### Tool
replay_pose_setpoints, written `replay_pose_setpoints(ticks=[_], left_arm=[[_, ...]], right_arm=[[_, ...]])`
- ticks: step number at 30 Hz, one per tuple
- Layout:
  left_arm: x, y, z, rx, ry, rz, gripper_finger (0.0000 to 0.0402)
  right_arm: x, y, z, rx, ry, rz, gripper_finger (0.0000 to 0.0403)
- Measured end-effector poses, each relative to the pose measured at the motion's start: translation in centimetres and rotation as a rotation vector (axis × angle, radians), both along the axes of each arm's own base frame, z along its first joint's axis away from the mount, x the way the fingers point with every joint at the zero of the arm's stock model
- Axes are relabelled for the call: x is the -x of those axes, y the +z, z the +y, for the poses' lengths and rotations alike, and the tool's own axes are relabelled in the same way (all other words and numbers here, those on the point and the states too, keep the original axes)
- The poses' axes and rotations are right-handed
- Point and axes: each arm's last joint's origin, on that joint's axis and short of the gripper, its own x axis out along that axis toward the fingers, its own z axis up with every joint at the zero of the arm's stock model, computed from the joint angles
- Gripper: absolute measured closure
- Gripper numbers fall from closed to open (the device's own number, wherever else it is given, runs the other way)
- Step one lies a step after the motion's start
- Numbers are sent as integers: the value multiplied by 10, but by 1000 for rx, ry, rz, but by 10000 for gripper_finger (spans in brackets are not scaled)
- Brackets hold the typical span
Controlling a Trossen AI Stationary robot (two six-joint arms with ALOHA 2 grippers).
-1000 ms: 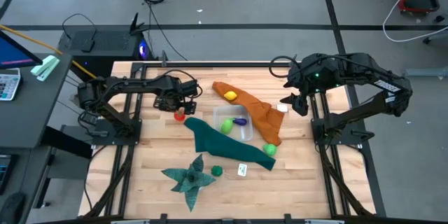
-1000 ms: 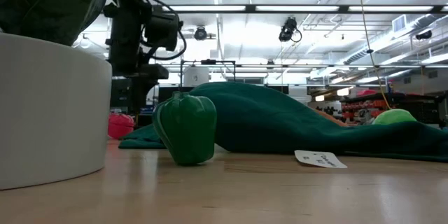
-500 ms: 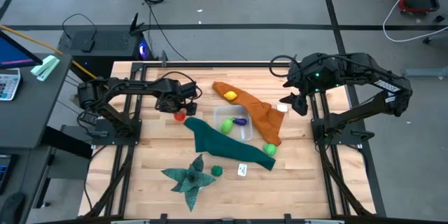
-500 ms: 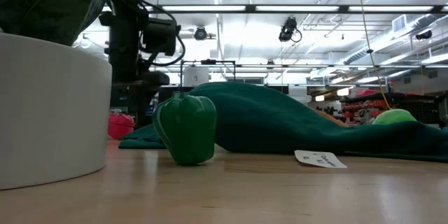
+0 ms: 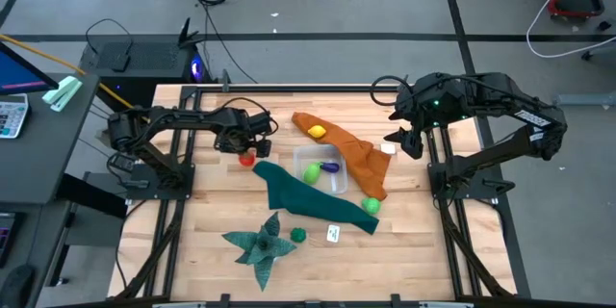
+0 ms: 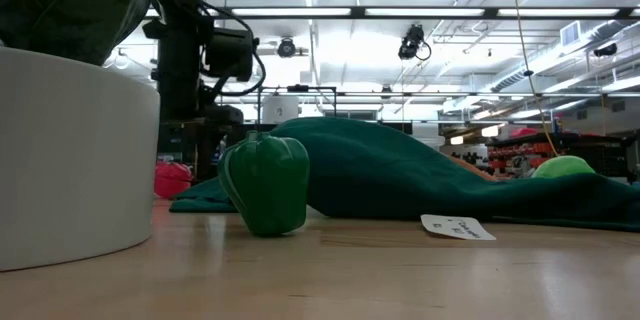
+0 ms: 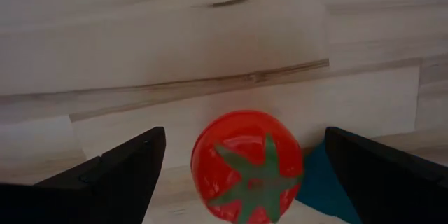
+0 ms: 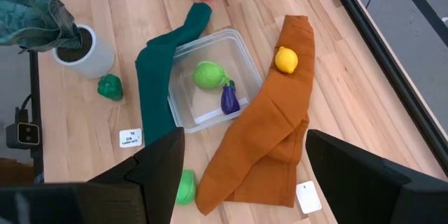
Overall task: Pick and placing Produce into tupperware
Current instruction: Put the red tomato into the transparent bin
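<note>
Left hand (image 7: pixel 238 175), fingers spread open, hovers over the red tomato (image 7: pixel 246 166) at the tupperware's (image 5: pixel 339 182) ten o'clock. Right hand (image 8: pixel 241 175) waits open. An off-centre closure could likely roll the tomato away.

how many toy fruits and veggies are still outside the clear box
4: a lemon on the orange cloth, a tomato under the left gripper, a dark green pepper near the plant pot, a light green one beside the cloths. Others may be hidden.

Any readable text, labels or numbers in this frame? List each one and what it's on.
Small white card lying on the wooden table: dark handwriting, too small and blurred to read.
Second small white card beside the orange cloth: no legible text.
Nothing else readable.
</note>
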Motion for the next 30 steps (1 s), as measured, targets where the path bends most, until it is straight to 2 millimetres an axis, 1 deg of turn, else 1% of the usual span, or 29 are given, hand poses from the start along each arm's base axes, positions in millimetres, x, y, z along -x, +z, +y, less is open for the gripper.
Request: replay_pose_setpoints(ticks=[8, 24, 30], left_arm=[[-5, -10, -1, 55, -11, -1, 5], [-5, -11, -2, 70, -25, 16, 6], [-4, -11, -2, 70, -25, 17, 27]], right_arm=[[-1, 0, 0, 0, 0, 0, 142], [-8, -3, -1, 2, 5, 21, 142], [-8, -3, -1, 2, 4, 22, 142]])
